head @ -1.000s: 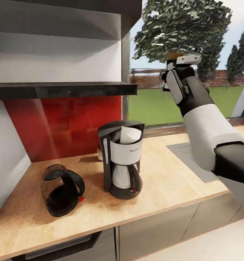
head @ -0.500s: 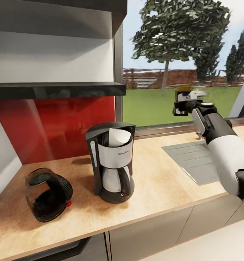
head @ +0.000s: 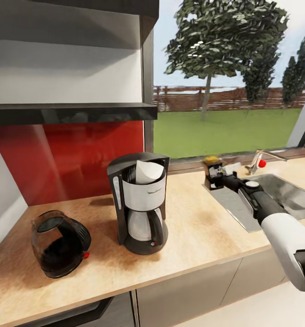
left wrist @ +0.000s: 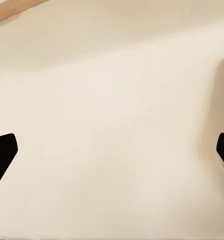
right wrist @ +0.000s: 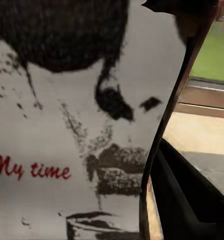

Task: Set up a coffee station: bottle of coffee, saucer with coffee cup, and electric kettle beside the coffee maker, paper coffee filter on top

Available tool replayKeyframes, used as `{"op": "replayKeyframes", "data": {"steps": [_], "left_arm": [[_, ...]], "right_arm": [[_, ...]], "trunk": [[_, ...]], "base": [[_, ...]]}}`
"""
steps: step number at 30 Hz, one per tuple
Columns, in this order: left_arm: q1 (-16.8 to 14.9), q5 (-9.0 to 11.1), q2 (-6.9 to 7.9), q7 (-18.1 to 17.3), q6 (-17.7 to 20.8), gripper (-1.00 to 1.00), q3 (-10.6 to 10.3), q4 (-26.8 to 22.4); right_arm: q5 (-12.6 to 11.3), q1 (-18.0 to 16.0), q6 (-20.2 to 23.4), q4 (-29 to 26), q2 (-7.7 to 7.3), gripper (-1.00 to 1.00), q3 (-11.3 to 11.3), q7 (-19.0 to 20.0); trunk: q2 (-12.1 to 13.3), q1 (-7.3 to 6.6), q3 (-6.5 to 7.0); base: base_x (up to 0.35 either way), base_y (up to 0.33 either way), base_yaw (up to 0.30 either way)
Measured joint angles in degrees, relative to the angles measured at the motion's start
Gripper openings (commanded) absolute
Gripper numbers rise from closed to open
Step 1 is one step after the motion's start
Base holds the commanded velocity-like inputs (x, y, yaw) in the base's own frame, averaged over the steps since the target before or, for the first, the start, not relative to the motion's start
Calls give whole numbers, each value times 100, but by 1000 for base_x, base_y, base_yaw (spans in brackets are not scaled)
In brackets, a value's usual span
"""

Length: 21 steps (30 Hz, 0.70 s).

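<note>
Now clamped in the right gripper (head: 214, 175), bottle of coffee (head: 212, 171) held upright low over the countertop (head: 193, 231) near its back edge, well right of the coffee maker (head: 139, 204), presumably for setting down. Left gripper: fingers (left wrist: 3, 152) spread wide, empty. One paper filter (head: 149, 171) in the maker; one kettle (head: 59, 243) toward the left end.

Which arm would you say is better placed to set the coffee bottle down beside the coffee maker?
The right: its claw already holds the coffee bottle low over the countertop, right of the coffee maker.
</note>
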Motion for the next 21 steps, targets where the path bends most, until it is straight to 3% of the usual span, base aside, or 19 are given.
{"op": "replayKeyframes", "data": {"steps": [8, 14, 21], "left_arm": [[208, 13, -26, 254, 97, 100, 16, 150], [212, 14, -60, 361, 103, 100, 27, 213], [204, 6, -168, 367, 115, 100, 31, 215]], "right_arm": [[-91, 757, -778, 5, 88, -100, -18, 6], [-170, 839, -842, -14, 96, -100, -33, 13], [-174, 928, -847, -12, 207, -100, -32, 17]], "trunk": [[2, 1, 0], [1, 0, 1], [1, 0, 11]], "base": [[0, 0, 0], [76, -88, 15], [145, -226, 224]]}}
